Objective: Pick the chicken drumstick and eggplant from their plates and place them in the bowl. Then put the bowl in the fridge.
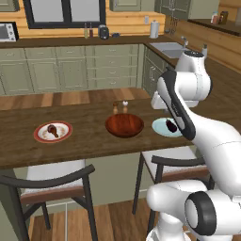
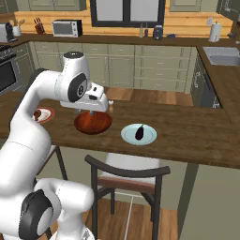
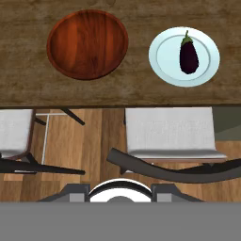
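Two foods not yet moved: eggplant lying on blue plate near table's front edge, drumstick on red-rimmed plate toward left end, empty bowl between. Gripper hung above bowl; fingers were wide open. Best: centre over one food, descend straight, pinch across its narrow width.

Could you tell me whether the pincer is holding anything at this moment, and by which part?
Nothing is held: the eggplant and chicken drumstick lie on their plates.
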Robot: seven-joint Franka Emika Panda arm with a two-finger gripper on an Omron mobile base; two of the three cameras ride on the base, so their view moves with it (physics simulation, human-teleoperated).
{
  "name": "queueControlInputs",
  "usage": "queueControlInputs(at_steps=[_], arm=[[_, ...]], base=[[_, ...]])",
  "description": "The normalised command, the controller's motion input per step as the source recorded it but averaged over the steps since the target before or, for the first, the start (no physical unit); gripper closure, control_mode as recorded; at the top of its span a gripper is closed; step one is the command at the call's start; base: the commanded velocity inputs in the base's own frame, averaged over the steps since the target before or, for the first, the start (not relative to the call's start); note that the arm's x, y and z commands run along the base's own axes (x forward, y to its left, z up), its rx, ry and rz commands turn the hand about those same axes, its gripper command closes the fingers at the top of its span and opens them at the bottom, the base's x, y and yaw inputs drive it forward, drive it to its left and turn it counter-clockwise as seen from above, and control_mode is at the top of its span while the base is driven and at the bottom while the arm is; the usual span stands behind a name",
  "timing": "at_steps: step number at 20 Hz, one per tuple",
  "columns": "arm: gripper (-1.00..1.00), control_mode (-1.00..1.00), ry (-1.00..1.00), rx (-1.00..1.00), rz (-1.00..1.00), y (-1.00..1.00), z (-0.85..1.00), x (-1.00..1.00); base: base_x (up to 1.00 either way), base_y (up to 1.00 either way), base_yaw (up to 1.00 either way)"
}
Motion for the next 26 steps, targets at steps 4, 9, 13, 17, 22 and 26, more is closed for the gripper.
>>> queueControlInputs(at_steps=[4, 9, 13, 17, 22, 26], arm=[[-1.00, 1.00, 0.00, 0.00, 0.00, 0.00, 0.00, 0.00], [-1.00, 1.00, 0.00, 0.00, 0.00, 0.00, 0.00, 0.00], [-1.00, 1.00, 0.00, 0.00, 0.00, 0.00, 0.00, 0.00], [-1.00, 1.00, 0.00, 0.00, 0.00, 0.00, 0.00, 0.00], [-1.00, 1.00, 0.00, 0.00, 0.00, 0.00, 0.00, 0.00], [-1.00, 1.00, 0.00, 0.00, 0.00, 0.00, 0.00, 0.00]], base=[[0.03, 0.09, 0.00], [0.26, 0.55, -0.05], [0.30, 0.48, -0.01], [0.64, 0.08, 0.06], [0.88, 0.28, 0.03], [0.91, 0.71, 0.00]])
